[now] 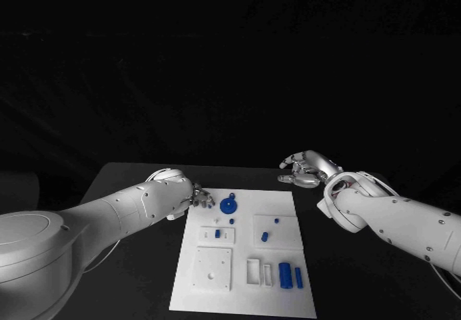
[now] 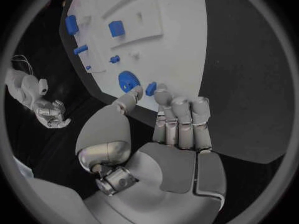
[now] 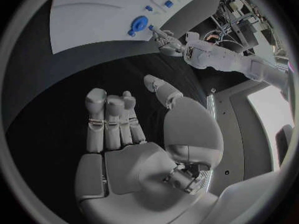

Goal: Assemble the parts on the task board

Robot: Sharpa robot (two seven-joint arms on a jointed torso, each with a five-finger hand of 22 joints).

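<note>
The blue round part (image 1: 228, 204) lies at the task board's (image 1: 288, 293) far edge. The left hand (image 1: 200, 197) hovers just beside it, fingers apart, grasping nothing. The right hand (image 1: 306, 168) hangs released over the worktop (image 1: 115, 177). A careless reach could nudge the part off the board.

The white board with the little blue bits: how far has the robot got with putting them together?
Early, by the look of it. On the task board, the blue parts lie spread about, so whether any is fitted is hard to tell. The left hand holds nothing, its fingers reaching the board's far edge beside the round blue part. The right hand hovers open off the board. Nearly all the assembly seems left.
</note>
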